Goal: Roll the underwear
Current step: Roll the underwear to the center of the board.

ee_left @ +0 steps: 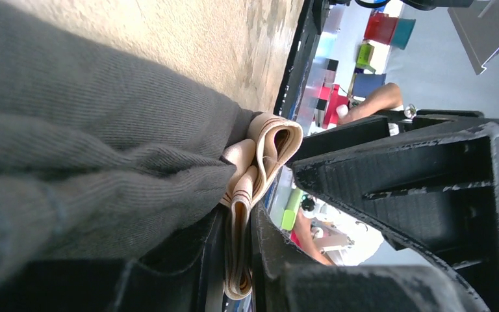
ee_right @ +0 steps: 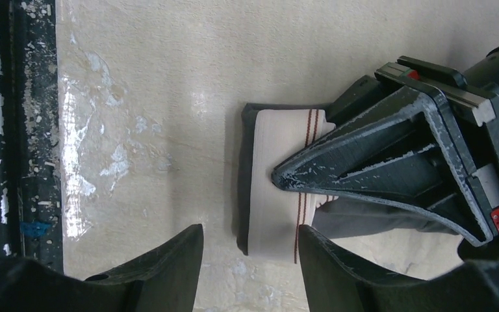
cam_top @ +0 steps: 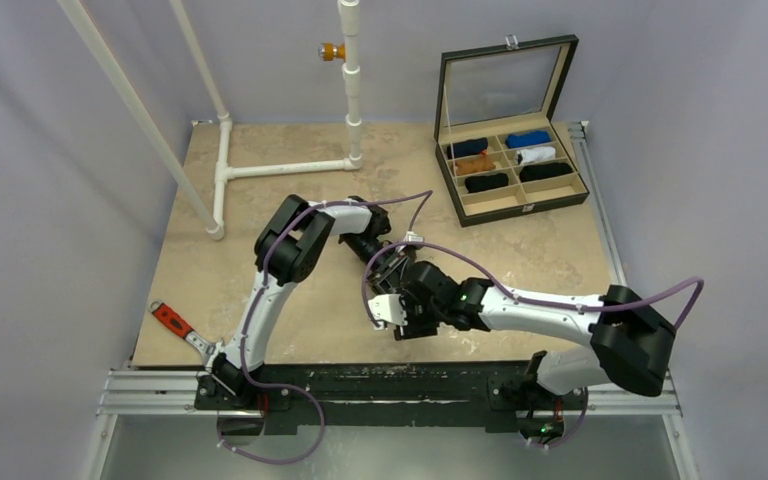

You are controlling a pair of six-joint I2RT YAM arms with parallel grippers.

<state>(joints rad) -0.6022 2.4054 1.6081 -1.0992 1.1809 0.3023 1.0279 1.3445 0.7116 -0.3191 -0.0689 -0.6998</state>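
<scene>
- Rolling seems to be starting: the underwear [ee_left: 71,162] is lying folded near the 6 o'clock edge of the table [ee_right: 169,78].
- The left gripper [ee_left: 239,253] is pinching its waistband [ee_right: 279,130].
- The right gripper [ee_right: 250,237], fingers spread, is hovering over it; next, the pinched edge probably needs turning over.

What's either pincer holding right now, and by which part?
The left pincer grips the underwear by its folded tan waistband; the right pincer is open, holding nothing.

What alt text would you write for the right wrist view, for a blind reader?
The left gripper, reaching in from the frame's right, grips the pale, red-striped waistband of the dark underwear lying on the beige table. The right gripper shows at the bottom edge, open, its two fingers apart.
</scene>
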